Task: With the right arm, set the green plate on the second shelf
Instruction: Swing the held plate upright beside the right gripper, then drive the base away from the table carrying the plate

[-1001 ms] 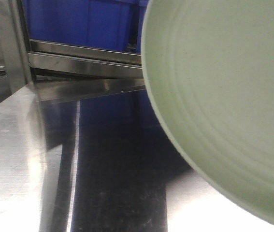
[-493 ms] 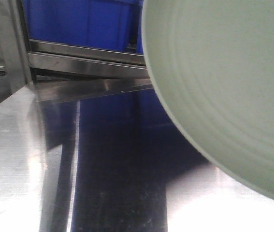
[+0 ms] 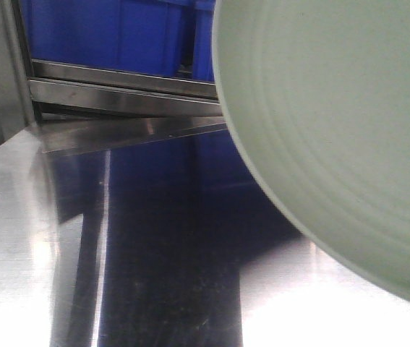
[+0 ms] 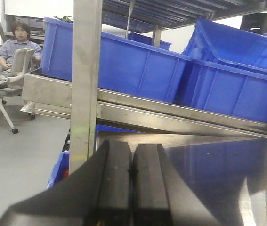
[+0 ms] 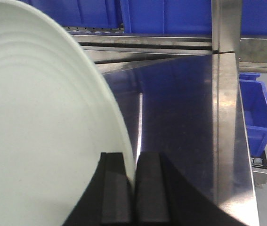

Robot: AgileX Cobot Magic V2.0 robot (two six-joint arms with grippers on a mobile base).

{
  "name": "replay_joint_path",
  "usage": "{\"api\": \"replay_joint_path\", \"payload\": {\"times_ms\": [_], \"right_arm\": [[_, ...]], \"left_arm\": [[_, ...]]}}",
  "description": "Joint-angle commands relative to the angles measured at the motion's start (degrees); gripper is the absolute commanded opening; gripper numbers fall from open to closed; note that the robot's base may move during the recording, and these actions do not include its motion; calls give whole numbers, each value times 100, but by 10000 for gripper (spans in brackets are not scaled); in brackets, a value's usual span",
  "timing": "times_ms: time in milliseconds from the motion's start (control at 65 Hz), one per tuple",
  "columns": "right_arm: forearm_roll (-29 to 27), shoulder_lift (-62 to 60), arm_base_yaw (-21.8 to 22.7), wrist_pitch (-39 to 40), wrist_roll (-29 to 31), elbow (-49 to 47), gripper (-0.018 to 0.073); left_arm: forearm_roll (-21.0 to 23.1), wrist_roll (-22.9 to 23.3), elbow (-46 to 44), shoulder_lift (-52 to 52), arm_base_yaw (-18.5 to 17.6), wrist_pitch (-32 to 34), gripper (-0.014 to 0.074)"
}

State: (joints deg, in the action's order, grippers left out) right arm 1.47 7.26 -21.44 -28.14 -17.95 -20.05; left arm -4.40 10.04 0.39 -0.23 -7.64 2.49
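You have one green plate, its rim pinched between the right gripper fingers, with the disc spreading left of and above them. The left gripper fingers are pressed together with nothing between. Beyond the fingers lies one reflective steel surface. Past it sit at least three blue bins, possibly more since the rear ones overlap, and one seated person far left.
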Motion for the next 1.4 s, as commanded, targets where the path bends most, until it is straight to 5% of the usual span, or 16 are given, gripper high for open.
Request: {"api": "replay_joint_path", "payload": {"times_ms": [0, 1386], "right_arm": [[31, 108, 21, 659, 1, -179, 27], [31, 108, 21, 543, 1, -179, 27]], "left_arm": [[57, 10, 227, -100, -12, 467, 130], [57, 10, 227, -100, -12, 467, 130]]}}
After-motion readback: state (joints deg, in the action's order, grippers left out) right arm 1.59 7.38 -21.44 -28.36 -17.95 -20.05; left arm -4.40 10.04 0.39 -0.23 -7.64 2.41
